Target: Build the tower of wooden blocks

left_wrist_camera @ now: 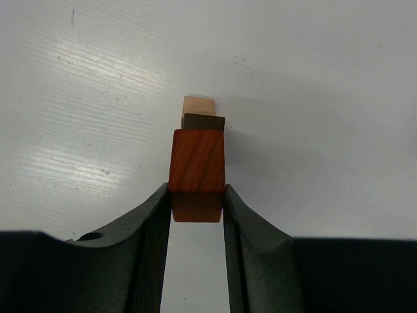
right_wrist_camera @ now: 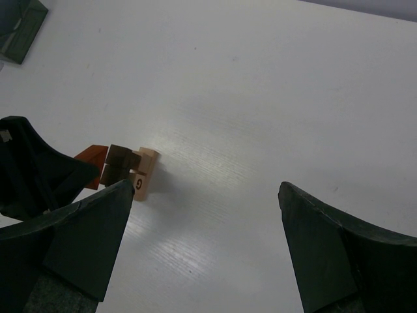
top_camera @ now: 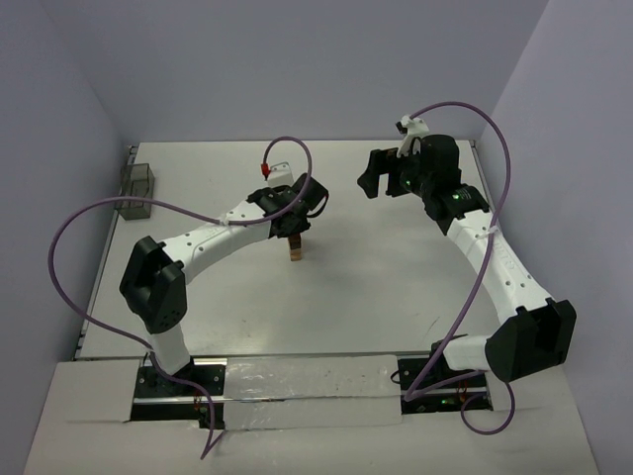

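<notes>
The wood block tower (top_camera: 296, 253) stands mid-table as a narrow stack. In the left wrist view a light tan block (left_wrist_camera: 199, 104) and a dark brown block (left_wrist_camera: 203, 122) show below a reddish-brown block (left_wrist_camera: 197, 166). My left gripper (left_wrist_camera: 197, 199) is shut on that reddish-brown block, directly over the stack; whether the block rests on the stack I cannot tell. In the right wrist view the tower (right_wrist_camera: 133, 171) shows a tan block marked G. My right gripper (right_wrist_camera: 205, 195) hangs open and empty, to the right of the tower and farther back (top_camera: 381, 181).
A greyish see-through box (top_camera: 136, 190) stands at the table's far left edge and shows in the right wrist view's corner (right_wrist_camera: 19, 26). The left arm's gripper body (right_wrist_camera: 32, 173) fills the left of that view. Purple cables loop over both arms.
</notes>
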Robot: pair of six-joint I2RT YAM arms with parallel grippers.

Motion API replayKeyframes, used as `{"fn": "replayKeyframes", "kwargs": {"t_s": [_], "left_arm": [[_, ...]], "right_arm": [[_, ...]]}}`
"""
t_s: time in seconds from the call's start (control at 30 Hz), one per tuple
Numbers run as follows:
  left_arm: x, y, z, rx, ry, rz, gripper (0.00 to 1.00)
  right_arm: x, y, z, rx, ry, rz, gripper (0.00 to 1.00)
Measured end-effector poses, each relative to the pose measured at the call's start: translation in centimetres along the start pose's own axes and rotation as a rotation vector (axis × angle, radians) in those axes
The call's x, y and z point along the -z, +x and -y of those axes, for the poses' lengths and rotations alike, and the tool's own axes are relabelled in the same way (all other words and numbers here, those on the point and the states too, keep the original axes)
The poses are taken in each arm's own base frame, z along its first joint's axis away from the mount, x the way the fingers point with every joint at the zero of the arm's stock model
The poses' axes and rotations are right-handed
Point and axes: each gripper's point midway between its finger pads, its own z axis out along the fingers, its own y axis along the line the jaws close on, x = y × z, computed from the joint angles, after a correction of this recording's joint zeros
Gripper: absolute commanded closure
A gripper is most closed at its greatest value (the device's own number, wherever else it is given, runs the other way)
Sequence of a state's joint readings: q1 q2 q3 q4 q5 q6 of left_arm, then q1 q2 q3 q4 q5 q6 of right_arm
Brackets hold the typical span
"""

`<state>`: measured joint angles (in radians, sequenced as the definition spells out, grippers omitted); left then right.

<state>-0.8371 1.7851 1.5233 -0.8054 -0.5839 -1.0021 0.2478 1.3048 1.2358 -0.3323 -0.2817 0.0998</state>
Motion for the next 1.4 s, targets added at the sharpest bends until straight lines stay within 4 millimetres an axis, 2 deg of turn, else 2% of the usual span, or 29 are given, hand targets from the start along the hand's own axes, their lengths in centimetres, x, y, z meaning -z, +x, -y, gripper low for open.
{"fn": "replayKeyframes", "kwargs": {"t_s": [0.6,1.0,1.4], "left_arm": [[-1.1,0.3,0.5,-0.040,-0.016,-0.003,0.94],[-2.7,0.4,-0.5,-0.047,-0.053,-0.025,0.91],[-2.7,0.5,-0.3,-0.044,-0.042,-0.039,0.91]], "right_arm": [[0.0,-0.1,-0.4,-0.009,-0.019,0.003,0.00],[0.0,-0.2,-0.6,-0.011,-0.028,0.007,0.00],[0.0,-0.2,-0.6,-0.012,-0.034,0.009,0.00]]}}
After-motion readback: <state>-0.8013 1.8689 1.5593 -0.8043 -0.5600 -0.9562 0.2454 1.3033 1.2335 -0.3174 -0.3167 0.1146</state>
